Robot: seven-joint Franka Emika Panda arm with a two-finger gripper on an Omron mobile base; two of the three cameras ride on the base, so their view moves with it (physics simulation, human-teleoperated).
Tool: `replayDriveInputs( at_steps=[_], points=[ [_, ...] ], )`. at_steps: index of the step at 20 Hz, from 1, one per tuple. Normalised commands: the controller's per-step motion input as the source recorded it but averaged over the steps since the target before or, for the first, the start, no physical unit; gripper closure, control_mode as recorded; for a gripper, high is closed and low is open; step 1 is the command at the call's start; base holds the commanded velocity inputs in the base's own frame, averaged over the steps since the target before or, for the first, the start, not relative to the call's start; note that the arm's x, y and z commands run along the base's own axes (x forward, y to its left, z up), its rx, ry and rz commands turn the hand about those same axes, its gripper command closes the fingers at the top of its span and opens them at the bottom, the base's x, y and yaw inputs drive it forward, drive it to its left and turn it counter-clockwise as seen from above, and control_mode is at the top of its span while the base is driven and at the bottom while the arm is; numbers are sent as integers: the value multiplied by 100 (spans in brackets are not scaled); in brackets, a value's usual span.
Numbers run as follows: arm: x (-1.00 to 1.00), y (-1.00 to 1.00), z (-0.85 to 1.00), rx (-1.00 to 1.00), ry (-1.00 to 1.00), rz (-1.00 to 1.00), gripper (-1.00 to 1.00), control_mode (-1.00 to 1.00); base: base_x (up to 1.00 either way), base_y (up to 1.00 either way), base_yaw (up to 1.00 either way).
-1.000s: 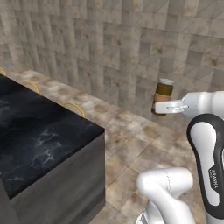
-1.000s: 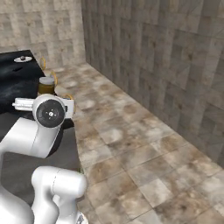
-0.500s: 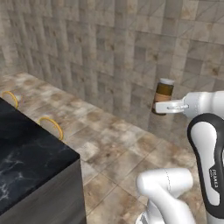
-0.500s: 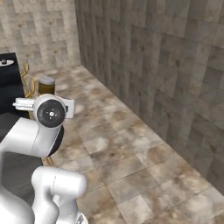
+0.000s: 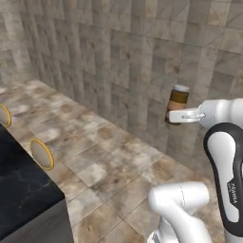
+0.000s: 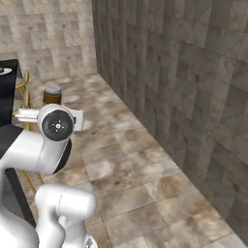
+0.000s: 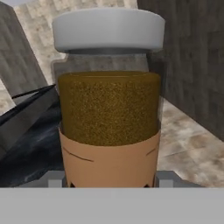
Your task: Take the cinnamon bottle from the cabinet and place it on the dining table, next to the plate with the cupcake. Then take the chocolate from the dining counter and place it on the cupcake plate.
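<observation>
Cinnamon bottle [image 7: 109,105], a clear jar of brown powder with a white cap and tan paper label, pinched upright in the hand [image 5: 175,115], carried in the air above the tiled floor [image 5: 118,161]. Seen in the left base view [image 5: 178,102] just ahead of the white wrist, against the grey-brown stone-tile wall [image 5: 142,57]; in the right base view [image 6: 52,94] poking up behind the round dark-faced joint. Fingertips [image 7: 54,178] pressed to either side of the label's lower edge in the hand view. Beyond the hand, mottled beige floor tiles running to the wall on the right. Off to the left, well apart from the bottle, a black marble-topped desk [image 5: 19,185] with a dark grey side, and round yellow-rimmed stool seats [image 5: 42,154] tucked just beside its edge. In the right base view, desk corner [image 6: 8,82] at far left with thin yellow stool legs [image 6: 26,92] next to it.
</observation>
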Motion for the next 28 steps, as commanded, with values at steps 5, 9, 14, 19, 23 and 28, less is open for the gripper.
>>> replayDriveInputs(
  at_steps=[5, 9, 14, 19, 23, 28],
  points=[
    [0, 0, 0, 0, 0, 0, 100, 100, 73, -33, 24],
    [0, 0, 0, 0, 0, 0, 100, 100, 71, -27, 33],
    [0, 0, 0, 0, 0, 0, 100, 100, 70, -24, 35],
    [0, 0, 0, 0, 0, 0, 100, 100, 76, -16, 33],
    [0, 0, 0, 0, 0, 0, 100, 100, 74, -9, 41],
    [0, 0, 0, 0, 0, 0, 100, 100, 75, -16, 35]
  ],
)
